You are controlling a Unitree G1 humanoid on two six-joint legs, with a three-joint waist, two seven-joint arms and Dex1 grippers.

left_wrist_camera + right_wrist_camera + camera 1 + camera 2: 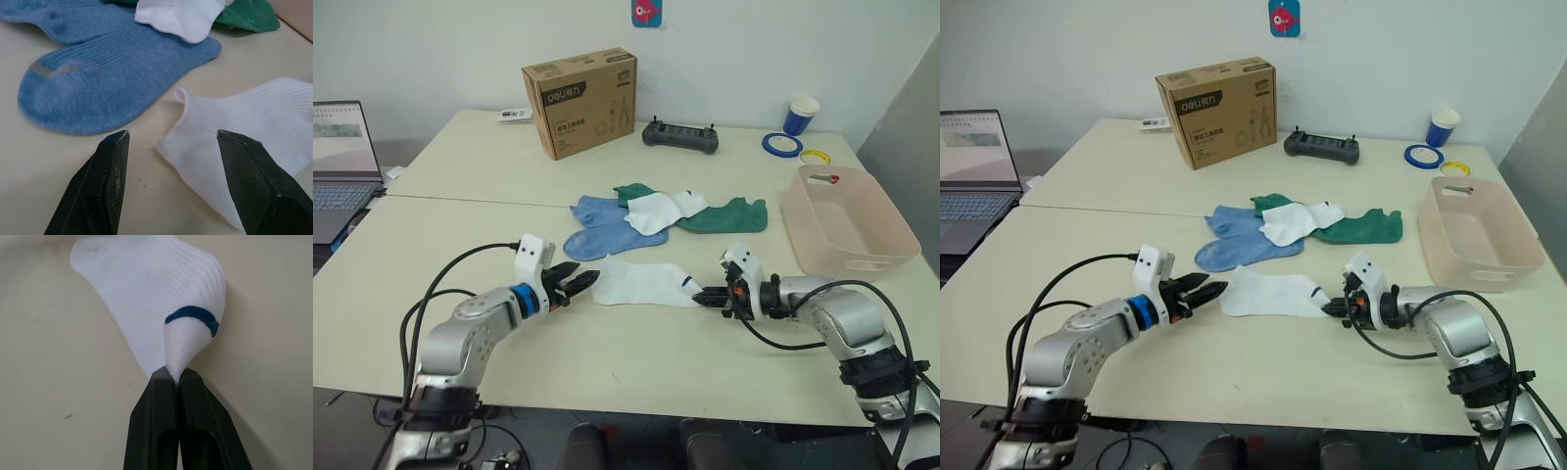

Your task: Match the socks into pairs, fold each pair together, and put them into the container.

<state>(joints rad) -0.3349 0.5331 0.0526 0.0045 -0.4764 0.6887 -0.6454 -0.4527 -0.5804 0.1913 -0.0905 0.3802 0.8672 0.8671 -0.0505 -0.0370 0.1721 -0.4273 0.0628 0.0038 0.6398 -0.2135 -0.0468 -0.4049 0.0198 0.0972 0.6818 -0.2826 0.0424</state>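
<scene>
A white sock [641, 282] lies flat on the table's near middle. My right gripper [705, 297] is shut on its right end, pinching the fabric [174, 366] by the blue stripe. At the sock's left end my left gripper [584, 279] is open, its fingers [110, 166] either side of the sock's corner [186, 142]. Behind lie two light blue socks [602, 223], another white sock [664, 210] and dark green socks [724, 217] in a loose heap. The pale pink container [847, 220] stands at the right, with nothing in it.
A brown cardboard box [579, 101] stands at the back, with a black controller [679, 135], a blue cup [800, 115] and tape rolls [782, 145] to its right. A laptop [342, 166] sits at the far left.
</scene>
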